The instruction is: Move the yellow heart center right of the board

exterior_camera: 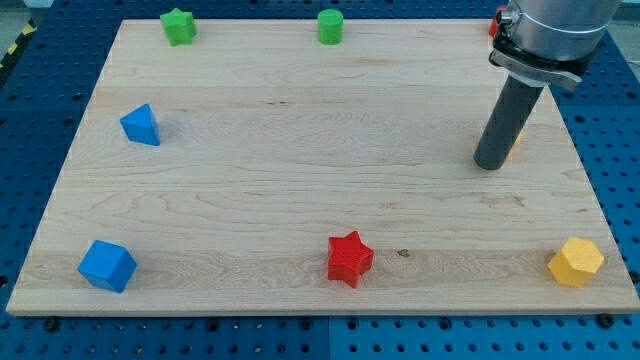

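My tip (490,164) rests on the wooden board (300,150) at the view's right, about mid-height. Only a thin yellow-orange sliver of the yellow heart (518,141) shows, just right of the rod and touching it or very close. The rod hides the rest of the heart, so its shape cannot be made out.
A yellow hexagon (576,262) lies at bottom right, a red star (350,258) at bottom centre, and a blue cube (107,265) at bottom left. A blue wedge (140,125) is at the left. At the top are a green star (178,26), a green cylinder (331,26) and a red block (494,26) behind the arm.
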{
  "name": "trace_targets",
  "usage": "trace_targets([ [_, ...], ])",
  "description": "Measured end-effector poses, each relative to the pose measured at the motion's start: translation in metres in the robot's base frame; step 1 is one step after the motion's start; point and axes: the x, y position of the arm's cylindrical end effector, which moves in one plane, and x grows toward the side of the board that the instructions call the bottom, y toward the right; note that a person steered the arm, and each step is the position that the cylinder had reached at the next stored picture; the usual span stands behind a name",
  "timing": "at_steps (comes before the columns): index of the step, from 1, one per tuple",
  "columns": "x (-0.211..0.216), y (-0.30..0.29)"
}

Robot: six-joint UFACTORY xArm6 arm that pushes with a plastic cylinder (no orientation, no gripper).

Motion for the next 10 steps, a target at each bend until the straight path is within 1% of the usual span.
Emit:
trace_targets([
  [3,-0.011,0.027],
  [4,-0.014,0.015],
  [5,-0.031,0.005],
  [8,-0.036,0.038],
  [9,-0.036,0.025],
  [10,-0.036,-0.023],
])
